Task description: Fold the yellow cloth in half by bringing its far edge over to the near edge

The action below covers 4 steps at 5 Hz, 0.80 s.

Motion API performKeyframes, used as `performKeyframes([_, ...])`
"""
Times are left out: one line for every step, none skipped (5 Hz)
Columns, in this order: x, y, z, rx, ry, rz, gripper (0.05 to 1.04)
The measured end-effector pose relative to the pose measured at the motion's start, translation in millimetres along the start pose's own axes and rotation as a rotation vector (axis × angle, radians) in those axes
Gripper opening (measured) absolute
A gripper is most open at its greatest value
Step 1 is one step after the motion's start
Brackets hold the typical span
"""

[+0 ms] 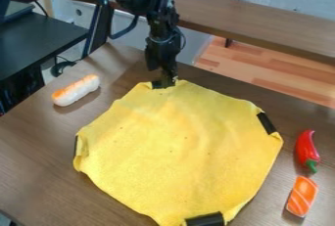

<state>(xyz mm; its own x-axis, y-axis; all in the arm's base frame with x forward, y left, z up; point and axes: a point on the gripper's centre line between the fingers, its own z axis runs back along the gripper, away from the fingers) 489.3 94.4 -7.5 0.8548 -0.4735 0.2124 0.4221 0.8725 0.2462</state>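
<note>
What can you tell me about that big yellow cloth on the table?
The yellow cloth lies spread out on the brown, wood-look table. It is roughly round, with wavy edges folded in places. It looks soft and slightly fuzzy, perhaps felt or towelling, with gentle wrinkles and a few small dark specks. Black strips, possibly tape, sit at its left, right and bottom edges. The black gripper is right at its top edge, though I can't tell whether it grips the fabric.
</note>
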Motion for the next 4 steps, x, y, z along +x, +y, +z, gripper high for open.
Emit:
performKeyframes([-2.4,-2.6,-8.8,-0.013,0.024,-0.003,0.975])
performKeyframes([-2.9,-7.3,-13.3,-0.044,0.039,-0.011,0.706])
performKeyframes([-3.5,-7.3,-13.3,-0.047,0.04,-0.022,0.402])
performKeyframes([-3.6,-8.0,-13.3,-0.052,0.04,-0.03,0.175])
